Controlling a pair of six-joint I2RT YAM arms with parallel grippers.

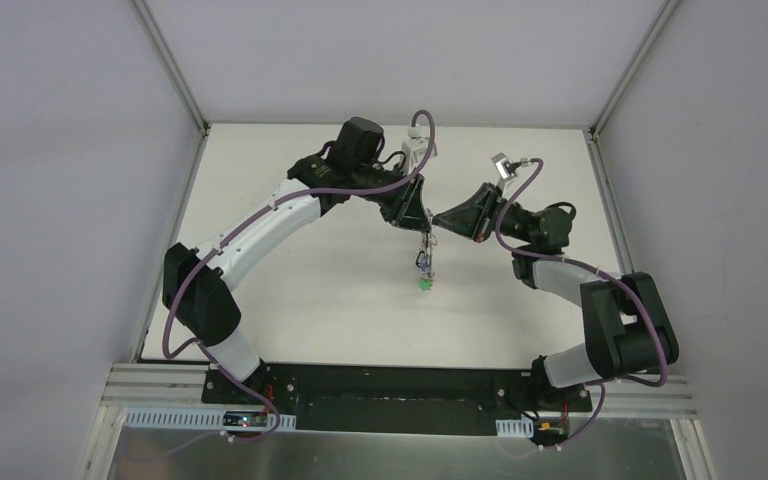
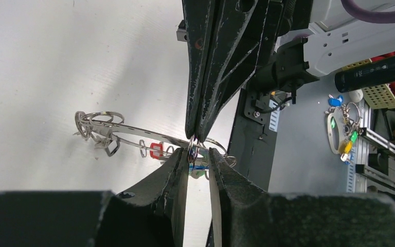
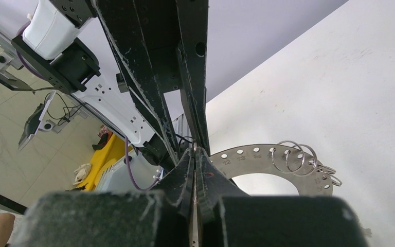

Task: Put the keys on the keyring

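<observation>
The keyring (image 2: 133,129) is a flat grey metal hoop with a row of numbered holes (image 3: 257,153), held in the air over the white table. Small split rings (image 3: 293,157) and a red tag (image 2: 156,150) hang on it. Keys with blue and green tags (image 1: 425,272) dangle below where both grippers meet. My right gripper (image 2: 198,138) (image 3: 195,150) comes in level from the right, shut on the hoop's edge. My left gripper (image 2: 199,154) (image 1: 423,234) is narrowly open just under it. A small split ring (image 2: 191,153) sits in the gap against the left finger.
White walls and metal rails (image 1: 172,70) enclose the table (image 1: 290,290). Beyond the table edge, in the left wrist view, lie another bunch of keys (image 2: 342,128), a black cylinder (image 2: 375,74) and a yellow basket (image 2: 385,95).
</observation>
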